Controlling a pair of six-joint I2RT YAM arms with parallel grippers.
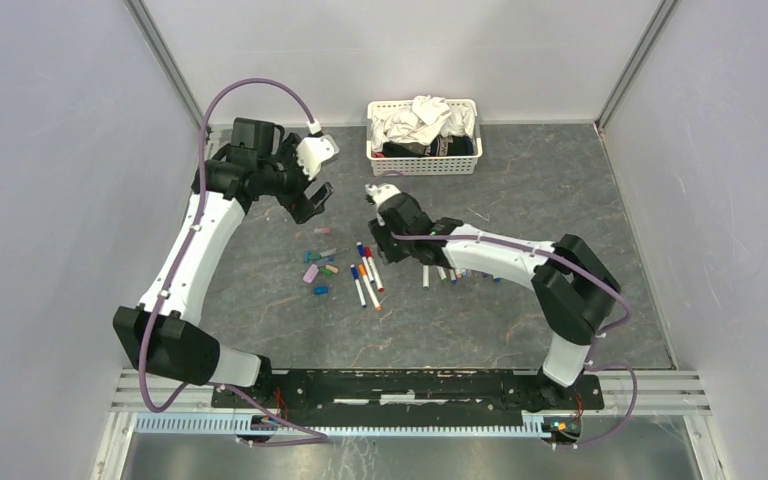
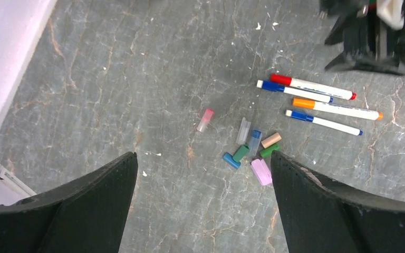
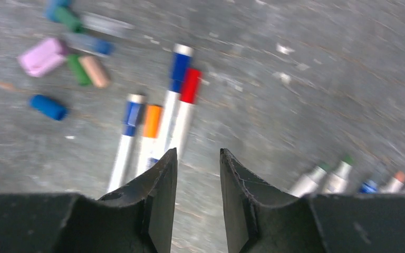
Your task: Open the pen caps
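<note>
**Above the pens, both claws hang empty**

Over the far-left part of the table, the left arm (image 1: pixel 188 255) reaches out from its base and bends inward at the elbow. The left claw (image 2: pixel 203 156) points down with its jaws spread wide and nothing between them. The right arm (image 1: pixel 500 255) folds back from its base and stretches leftward across the middle. The right claw (image 3: pixel 198 154) is tipped down over the pens, its jaws parted by a narrow gap and gripping nothing.

The table (image 1: pixel 560 200) is a grey, marbled slab flecked with white crumbs, boxed in by pale walls (image 1: pixel 50 150). At its far edge a white basket (image 1: pixel 422 162) holds crumpled cloths (image 1: pixel 418 118).

Four pens (image 2: pixel 316 103) lie side by side at mid-table, just below the right claw. In the top view their long axes run far to near, leaning slightly rightward. Their broad red, blue, orange and blue ends point to the far side. More pens (image 3: pixel 343 176) lie under the right forearm, coloured ends showing.

Loose pen caps (image 2: pixel 250 150) sit clustered just left of the four pens, pointing every way. One pink cap (image 2: pixel 205 120) lies a little apart.
</note>
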